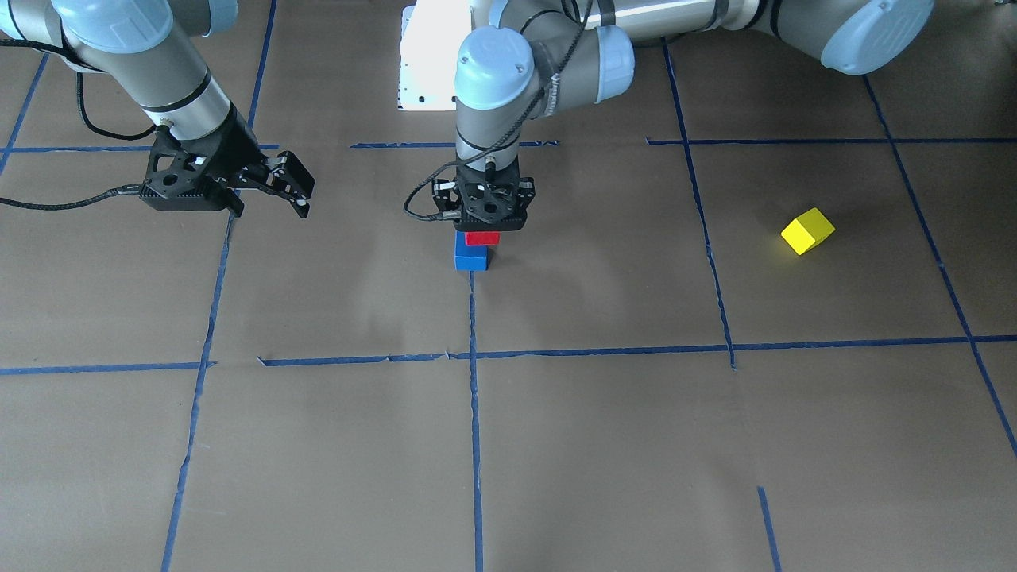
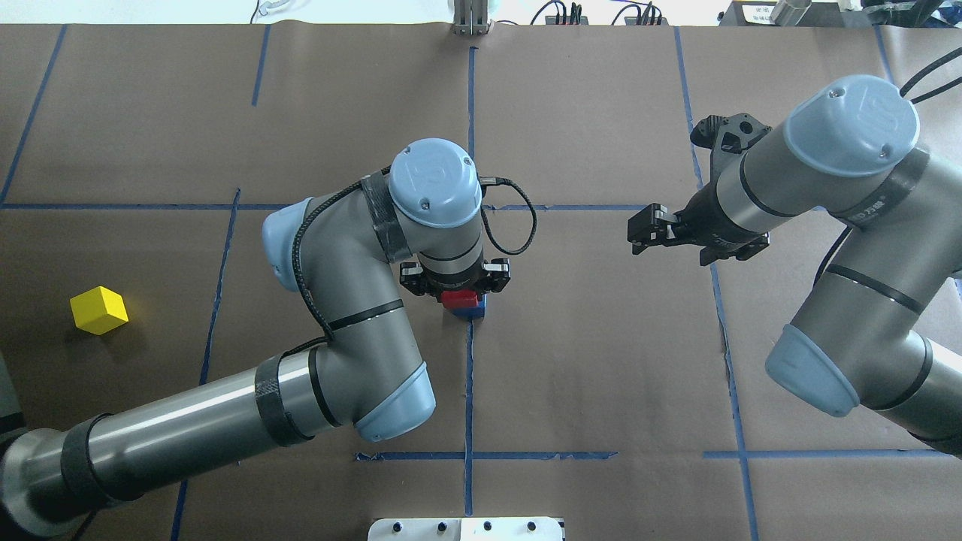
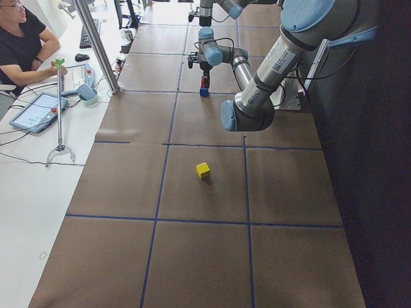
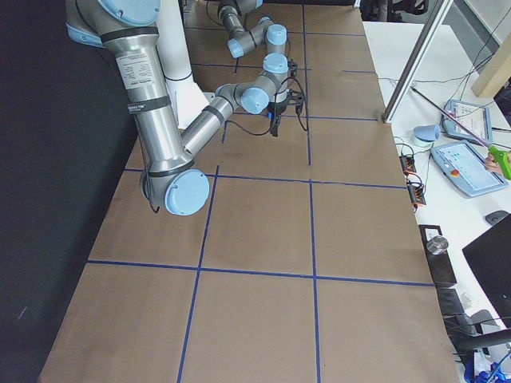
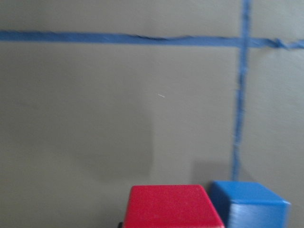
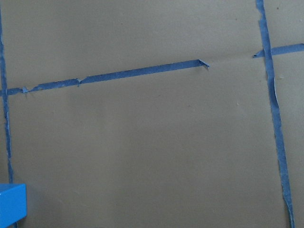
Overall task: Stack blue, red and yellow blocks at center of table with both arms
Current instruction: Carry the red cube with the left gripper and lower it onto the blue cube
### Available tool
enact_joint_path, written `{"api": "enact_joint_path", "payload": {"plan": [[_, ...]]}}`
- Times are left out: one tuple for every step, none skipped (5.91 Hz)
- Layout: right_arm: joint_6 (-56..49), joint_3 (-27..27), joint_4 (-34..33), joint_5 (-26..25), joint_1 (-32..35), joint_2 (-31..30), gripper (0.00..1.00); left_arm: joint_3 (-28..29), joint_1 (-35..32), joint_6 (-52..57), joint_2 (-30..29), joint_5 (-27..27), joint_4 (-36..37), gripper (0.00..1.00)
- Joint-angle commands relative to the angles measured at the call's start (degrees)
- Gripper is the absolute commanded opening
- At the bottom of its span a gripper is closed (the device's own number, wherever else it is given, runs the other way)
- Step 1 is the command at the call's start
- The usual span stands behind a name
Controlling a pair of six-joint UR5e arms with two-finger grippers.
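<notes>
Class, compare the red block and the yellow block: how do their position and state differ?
The red block is at the centre of the table, over the blue block; the yellow block lies alone off to the side. The left gripper holds the red block; nothing touches the yellow block. Both are cubes.

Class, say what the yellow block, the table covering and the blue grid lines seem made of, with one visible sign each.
Yellow block: probably painted wood or plastic; solid colour, matte flat faces, crisp edges.
Table covering: looks like brown paper; dull, with a faint crease.
Blue grid lines: likely adhesive tape; ragged, torn ends and gaps.
</notes>
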Motion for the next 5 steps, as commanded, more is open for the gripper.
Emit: {"api": "enact_joint_path", "payload": {"plan": [[-0.1, -0.2, 0.0, -0.1, 0.0, -0.2, 1.00, 3.3, 0.8, 0.1, -1.8, 3.4, 0.0, 0.01], [-0.1, -0.1, 0.0, -0.1, -0.1, -0.2, 1.00, 3.6, 0.8, 0.1, -2.0, 3.4, -0.3, 0.02], [-0.1, -0.1, 0.0, -0.3, -0.1, -0.2, 1.00, 3.6, 0.8, 0.4, -2.3, 3.5, -0.4, 0.03], [-0.1, -0.2, 0.0, -0.4, -0.2, -0.2, 1.00, 3.7, 0.8, 1.5, -2.2, 3.5, -0.4, 0.04], [0.0, -0.3, 0.0, -0.7, -0.3, -0.2, 1.00, 3.7, 0.9, 4.2, -2.2, 3.5, -0.4, 0.04]]}}
